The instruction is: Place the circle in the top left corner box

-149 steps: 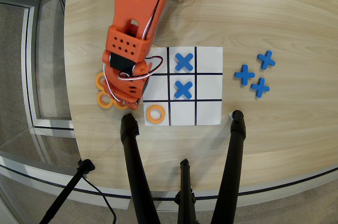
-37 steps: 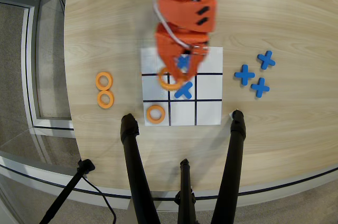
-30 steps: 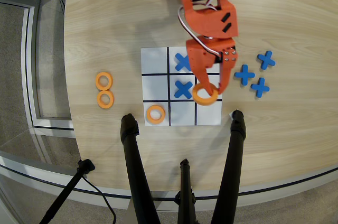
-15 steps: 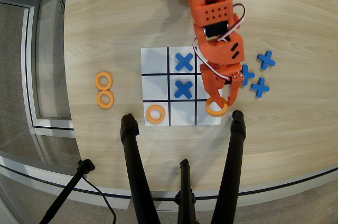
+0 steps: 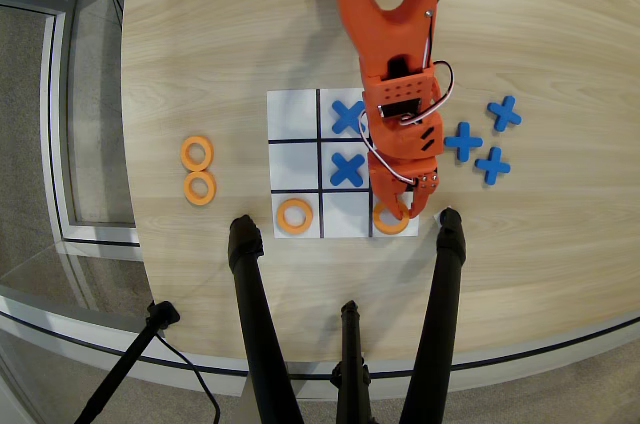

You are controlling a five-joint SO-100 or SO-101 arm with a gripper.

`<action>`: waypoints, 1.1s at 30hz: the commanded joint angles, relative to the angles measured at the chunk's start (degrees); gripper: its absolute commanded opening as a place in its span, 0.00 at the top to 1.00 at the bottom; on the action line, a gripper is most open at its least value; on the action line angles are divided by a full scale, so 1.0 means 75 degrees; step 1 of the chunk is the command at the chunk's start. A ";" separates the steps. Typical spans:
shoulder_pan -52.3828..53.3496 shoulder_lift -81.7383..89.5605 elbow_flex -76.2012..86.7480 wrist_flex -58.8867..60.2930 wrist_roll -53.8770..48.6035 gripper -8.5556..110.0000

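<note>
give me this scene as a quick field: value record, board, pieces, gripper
board: white 3x3 sheet on a wooden table
rings on board: one in the bottom left cell, one in the bottom right cell as the overhead view shows them
rings off board: two left of the sheet
crosses on board: top middle, centre
crosses off board: three to the right
gripper: over the bottom right ring, partly covering it; grip unclear
top left cell: bare

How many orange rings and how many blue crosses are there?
Orange rings: 4, two on the table, two on the sheet
Blue crosses: 5, two on the sheet, three beside it
Total: 9
</note>
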 commanded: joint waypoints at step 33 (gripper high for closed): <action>-0.0211 0.0199 0.0035 0.0035 0.0094 0.93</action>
